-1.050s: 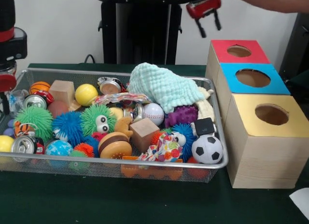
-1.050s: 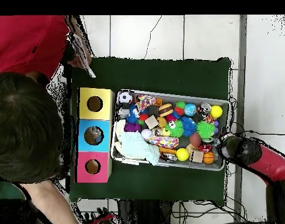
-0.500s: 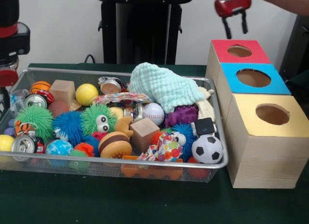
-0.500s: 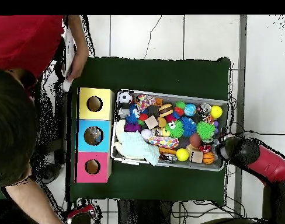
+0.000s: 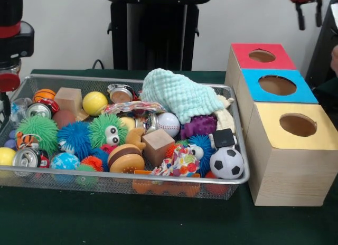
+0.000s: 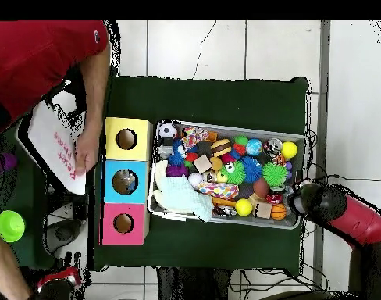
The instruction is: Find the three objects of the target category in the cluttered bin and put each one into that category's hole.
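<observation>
Arm [image 5: 10, 44] sits at the far left edge of the front view, over the left end of the wire bin [image 5: 158, 177]. From overhead its black end link [image 6: 315, 201] is at the bin's lower right corner. The gripper is hidden under that link, so can't tell how the jaws stand, and nothing is seen held.

Bin is full. Closest to the arm's end are the orange ball [image 5: 43, 94], a can [image 5: 38, 110] and the wooden block [image 5: 67, 100]. The mint cloth [image 5: 179, 94] and soccer ball [image 5: 227, 163] are at the opposite end.

The three boxes stand right of the bin in a touching row, well apart from the arm: red hole [image 5: 261, 56], blue hole [image 5: 277, 85], yellow hole [image 5: 297, 125].

A red tool with two black prongs [image 5: 309, 7] hangs at upper right. Overhead, a person's hand [image 6: 88, 152] rests on a white sheet [image 6: 53, 144] beside the boxes.
</observation>
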You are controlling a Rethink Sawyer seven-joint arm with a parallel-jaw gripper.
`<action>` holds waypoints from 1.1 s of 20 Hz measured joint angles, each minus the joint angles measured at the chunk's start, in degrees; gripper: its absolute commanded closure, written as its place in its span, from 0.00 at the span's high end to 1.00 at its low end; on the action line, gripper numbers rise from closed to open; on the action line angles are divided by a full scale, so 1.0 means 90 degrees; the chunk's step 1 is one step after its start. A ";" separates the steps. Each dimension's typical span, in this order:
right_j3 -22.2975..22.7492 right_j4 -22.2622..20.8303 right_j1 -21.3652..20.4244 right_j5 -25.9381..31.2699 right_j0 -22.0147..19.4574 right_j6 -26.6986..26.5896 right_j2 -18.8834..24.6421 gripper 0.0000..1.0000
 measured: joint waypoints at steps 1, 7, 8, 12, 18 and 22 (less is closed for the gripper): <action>0.0000 0.0003 0.0000 0.0000 0.0001 0.0000 0.0000 1.00; 0.0001 0.0043 0.0001 0.0001 -0.0001 0.0000 -0.0006 1.00; 0.0001 0.0054 0.0001 0.0001 0.0004 0.0000 -0.0013 1.00; 0.0001 0.0134 -0.0009 0.0012 0.0144 0.0000 -0.0159 1.00; -0.0005 0.0209 -0.0083 0.0516 0.0745 0.0001 -0.0496 1.00; -0.0077 0.0214 -0.0089 0.1446 0.1450 0.0001 -0.0782 1.00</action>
